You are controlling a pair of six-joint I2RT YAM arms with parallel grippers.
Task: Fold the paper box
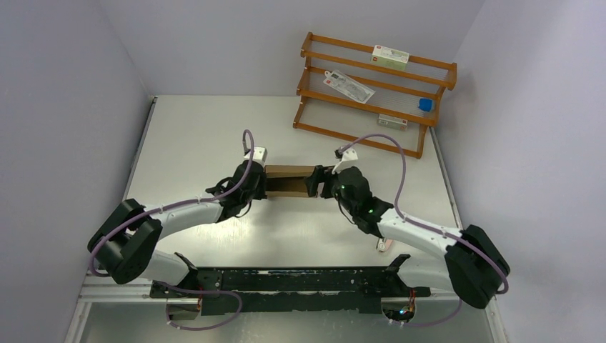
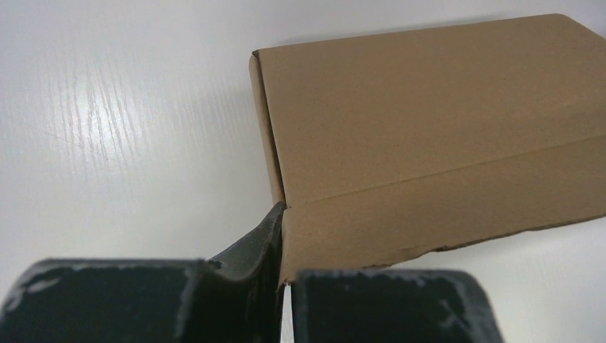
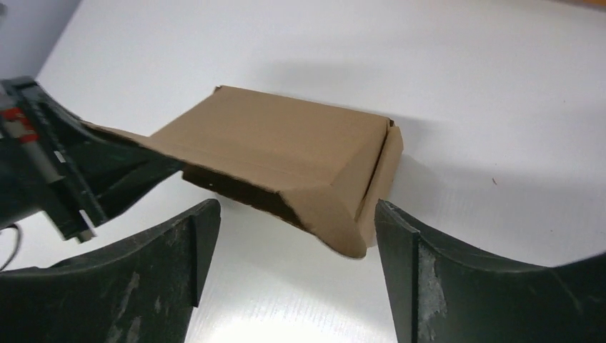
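Creased matte brown paper box (image 1: 289,181) on smooth white table (image 1: 207,128)

table (image 1: 200,128): white top, faint streaky grain up close, metal edge strip down the left side
left wall (image 1: 64,107): plain pale grey-lilac, comes right down to the table edge
back wall (image 1: 236,43): same plain finish; all I can pick out is the corner seam with the left wall
right wall (image 1: 543,128): same, plain
rack (image 1: 357,105): orange-brown wood, three tiers, on the table's far right corner, angled toward the right wall
on rack: white carton (image 1: 390,56) on the top tier, flat packet (image 1: 349,86) mid tier, small blue item (image 1: 426,104) at the right end; I can't read the labels
light: even and soft; bright glare (image 2: 93,121) on the table in my left wrist feed, shadows faint
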